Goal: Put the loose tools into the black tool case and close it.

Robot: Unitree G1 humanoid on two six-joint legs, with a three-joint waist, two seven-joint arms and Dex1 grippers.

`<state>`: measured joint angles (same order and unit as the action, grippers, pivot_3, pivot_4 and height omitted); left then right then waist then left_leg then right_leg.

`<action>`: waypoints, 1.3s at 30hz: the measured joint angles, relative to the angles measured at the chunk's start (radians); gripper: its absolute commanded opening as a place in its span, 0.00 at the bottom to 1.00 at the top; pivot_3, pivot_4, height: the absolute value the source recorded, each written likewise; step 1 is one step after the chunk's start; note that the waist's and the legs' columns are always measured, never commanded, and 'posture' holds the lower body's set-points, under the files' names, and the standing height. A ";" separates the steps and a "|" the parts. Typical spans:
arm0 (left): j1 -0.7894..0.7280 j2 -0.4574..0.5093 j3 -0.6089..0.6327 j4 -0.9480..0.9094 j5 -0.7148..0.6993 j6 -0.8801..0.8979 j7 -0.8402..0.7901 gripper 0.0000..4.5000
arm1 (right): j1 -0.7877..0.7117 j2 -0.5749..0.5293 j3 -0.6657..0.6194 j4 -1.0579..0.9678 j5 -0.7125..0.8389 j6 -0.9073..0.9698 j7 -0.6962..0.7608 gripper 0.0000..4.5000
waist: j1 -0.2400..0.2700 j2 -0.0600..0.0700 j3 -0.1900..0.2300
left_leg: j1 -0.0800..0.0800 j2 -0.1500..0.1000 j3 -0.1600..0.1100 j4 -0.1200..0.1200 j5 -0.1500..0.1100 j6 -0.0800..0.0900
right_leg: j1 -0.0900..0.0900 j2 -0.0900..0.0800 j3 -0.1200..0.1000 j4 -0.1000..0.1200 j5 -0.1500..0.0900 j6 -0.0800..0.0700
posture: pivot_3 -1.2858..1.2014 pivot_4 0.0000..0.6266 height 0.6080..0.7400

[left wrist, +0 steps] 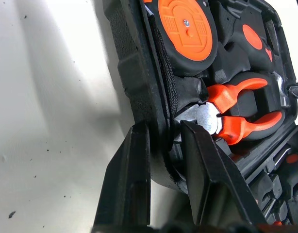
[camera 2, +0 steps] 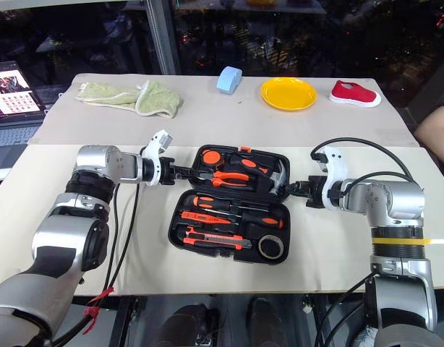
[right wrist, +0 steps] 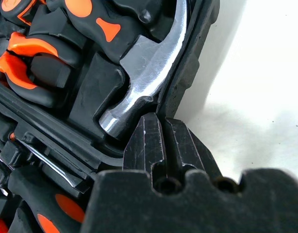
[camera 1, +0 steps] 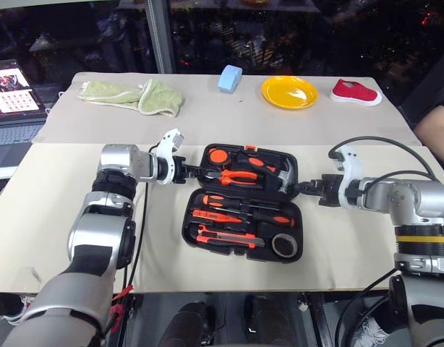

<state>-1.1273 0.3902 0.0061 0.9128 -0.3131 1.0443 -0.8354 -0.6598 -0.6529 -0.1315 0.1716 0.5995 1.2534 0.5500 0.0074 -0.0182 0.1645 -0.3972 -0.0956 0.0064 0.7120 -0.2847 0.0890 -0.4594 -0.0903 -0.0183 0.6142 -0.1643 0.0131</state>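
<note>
- Nearest us, the tool case [camera 1: 197, 224] lies open mid-table, tools in its recesses.
- Our left gripper [left wrist: 164, 145] clamps the lid's rim.
- Our right gripper [right wrist: 161, 138], fingers together, touches the lid's other edge beside the hammer [right wrist: 144, 82].

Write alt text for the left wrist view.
The left pincer straddles the rim of the black tool case, one finger outside the wall and one inside. Just beyond its tips lie orange-handled pliers in their recess, with a round orange-faced tool further along the open half and pale table beside the case.
</note>
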 measured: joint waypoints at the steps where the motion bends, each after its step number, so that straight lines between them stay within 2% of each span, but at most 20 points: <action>1: 0.000 0.001 0.000 0.000 0.000 0.000 -0.002 0.11 | 0.000 0.000 0.000 0.000 -0.001 0.000 0.002 0.00 | 0.000 0.000 0.000 | 0.000 0.000 0.000 0.000 0.000 0.000 | 0.000 0.000 0.000 0.000 0.000 0.000 | 0.52 0.24 0.94; 9: 0.039 0.017 -0.031 -0.076 0.001 0.025 -0.066 0.11 | 0.016 -0.002 -0.003 -0.017 -0.008 -0.014 0.029 0.00 | -0.004 0.000 0.000 | -0.001 0.000 0.000 -0.001 0.000 0.001 | -0.001 0.000 0.000 0.001 0.000 0.000 | 0.52 0.24 0.94; 18: 0.057 0.016 -0.026 -0.119 0.006 0.032 -0.060 0.09 | 0.023 -0.001 0.002 -0.027 -0.030 -0.036 0.042 0.00 | -0.005 0.000 0.000 | -0.002 0.000 0.000 0.000 0.000 0.002 | -0.001 0.000 0.000 0.000 0.000 0.000 | 0.52 0.24 0.94; 24: 0.123 0.016 0.008 -0.230 -0.003 0.047 -0.049 0.09 | 0.068 0.013 0.000 -0.076 -0.054 -0.129 0.044 0.00 | -0.005 0.000 0.000 | -0.002 0.000 0.000 0.000 0.000 0.002 | -0.002 0.000 0.000 0.001 0.000 0.000 | 0.52 0.24 0.94; 30: 0.241 -0.023 0.092 -0.432 -0.021 -0.009 0.017 0.09 | 0.086 0.060 -0.030 -0.120 -0.125 -0.323 0.010 0.00 | 0.004 0.000 0.000 | -0.009 -0.001 0.001 0.001 0.001 0.001 | -0.011 0.000 0.001 0.003 0.000 0.000 | 0.52 0.24 0.94; 32: 0.306 -0.048 0.093 -0.526 -0.016 -0.106 0.044 0.09 | 0.116 0.062 -0.024 -0.157 -0.170 -0.425 0.011 0.00 | 0.005 0.000 0.000 | -0.009 -0.002 0.001 0.001 0.002 0.001 | -0.012 -0.001 0.000 0.010 0.000 0.000 | 0.52 0.24 0.94; 35: 0.432 -0.093 0.063 -0.646 0.047 -0.366 0.090 0.09 | 0.198 0.082 0.002 -0.194 -0.277 -0.668 0.007 0.00 | 0.003 0.000 0.000 | -0.008 -0.003 0.001 0.000 0.002 0.001 | -0.013 0.001 -0.001 0.010 0.000 0.000 | 0.52 0.24 0.94; 39: 0.535 -0.102 0.007 -0.715 0.136 -0.635 0.128 0.09 | 0.305 0.087 0.043 -0.176 -0.416 -0.955 0.007 0.00 | 0.003 0.000 0.000 | -0.006 -0.006 0.002 0.000 0.004 -0.004 | -0.012 0.000 -0.005 0.009 0.000 0.000 | 0.52 0.24 0.94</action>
<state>-0.5928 0.2879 0.0129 0.1978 -0.1774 0.4093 -0.7077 -0.3547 -0.5662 -0.0883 -0.0045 0.1834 0.2987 0.5571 0.0104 -0.0178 0.1646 -0.4034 -0.1012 0.0088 0.7116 -0.2806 0.0854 -0.4712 -0.0899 -0.0238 0.6229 -0.1643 0.0135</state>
